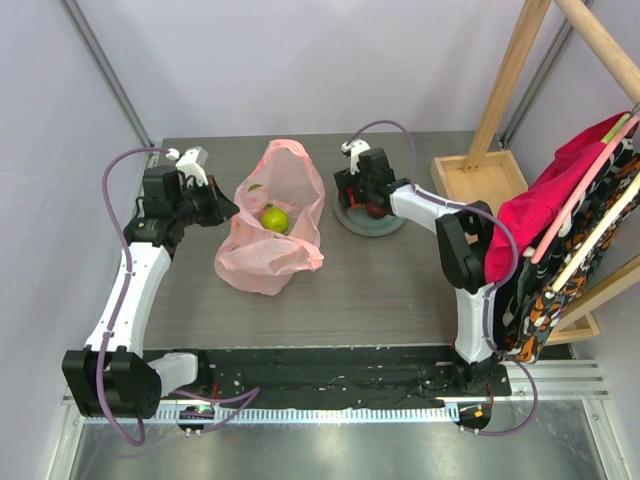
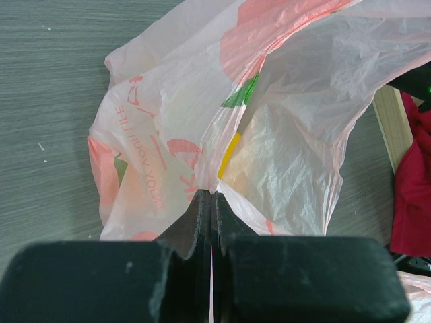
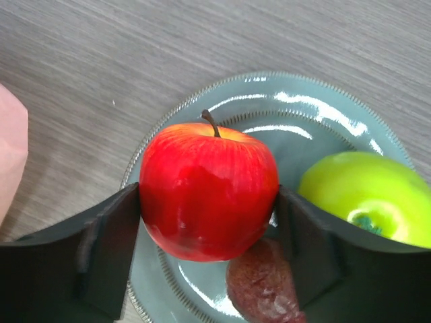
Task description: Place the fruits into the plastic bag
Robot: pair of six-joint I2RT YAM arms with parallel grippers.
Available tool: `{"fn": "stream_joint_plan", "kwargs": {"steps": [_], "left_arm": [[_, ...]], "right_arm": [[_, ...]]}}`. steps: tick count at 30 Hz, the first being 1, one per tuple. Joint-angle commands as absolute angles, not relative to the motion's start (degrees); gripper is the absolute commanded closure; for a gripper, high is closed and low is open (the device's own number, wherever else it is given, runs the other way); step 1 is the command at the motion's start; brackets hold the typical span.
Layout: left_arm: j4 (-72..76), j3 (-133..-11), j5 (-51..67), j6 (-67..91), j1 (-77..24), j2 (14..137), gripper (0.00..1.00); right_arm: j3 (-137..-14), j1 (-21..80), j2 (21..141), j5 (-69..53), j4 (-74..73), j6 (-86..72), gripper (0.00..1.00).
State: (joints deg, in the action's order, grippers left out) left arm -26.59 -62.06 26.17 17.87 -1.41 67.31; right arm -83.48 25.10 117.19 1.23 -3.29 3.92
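The pink plastic bag (image 1: 268, 245) lies on the table's middle-left, its mouth held up and open. A green apple (image 1: 275, 219) sits inside it. My left gripper (image 1: 226, 209) is shut on the bag's left rim; in the left wrist view the jaws (image 2: 212, 196) pinch the thin plastic (image 2: 283, 134). My right gripper (image 1: 368, 206) is over the grey plate (image 1: 348, 224). In the right wrist view it (image 3: 209, 198) is closing on the red apple (image 3: 207, 188), just above the plate (image 3: 323, 124). A green apple (image 3: 360, 198) and a dark plum (image 3: 262, 286) lie on the plate.
A wooden tray (image 1: 478, 176) stands at the back right, beside a wooden frame (image 1: 510, 70). A red cloth (image 1: 560, 190) and a patterned cloth (image 1: 545, 295) hang at the right edge. A corner of the bag (image 3: 10, 158) shows left of the plate.
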Motion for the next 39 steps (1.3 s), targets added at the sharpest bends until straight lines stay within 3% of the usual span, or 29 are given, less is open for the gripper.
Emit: {"fn": "stream_joint_plan", "kwargs": {"steps": [1,3,6,11,21,29,35,39], "left_arm": [[-24.7,-62.31,27.33,18.37,-1.23,65.83,1.0],[-24.78,-62.31,27.33,18.37,-1.23,65.92,1.0],[-24.79,-62.4,27.42,18.46,-1.23,66.01,1.0],[-24.7,-62.4,27.95,18.63,-1.23,66.01,1.0],[-24.7,-62.31,27.95,18.63,-1.23,65.57,1.0],[-24.7,-62.4,27.6,18.55,-1.23,65.3,1.0],[-24.7,-62.4,27.95,18.63,-1.23,65.13,1.0],[-24.7,-62.4,27.86,18.63,-1.23,65.04,1.0]], "right_arm": [[-86.66,25.66,118.39,1.49,-3.16,4.48,0.32],[-86.49,26.19,117.69,1.84,-3.16,4.66,0.42],[-85.43,27.41,115.06,2.63,-3.08,5.01,0.48],[-82.8,30.76,108.47,6.49,-2.46,5.71,0.52],[-81.74,36.91,97.57,10.01,-2.73,2.99,0.53],[-69.27,44.02,83.6,12.22,12.9,-3.51,0.55],[-62.32,47.63,78.67,-2.53,22.4,-4.58,0.56],[-62.66,49.48,81.02,-5.54,22.07,-4.04,0.56]]}}
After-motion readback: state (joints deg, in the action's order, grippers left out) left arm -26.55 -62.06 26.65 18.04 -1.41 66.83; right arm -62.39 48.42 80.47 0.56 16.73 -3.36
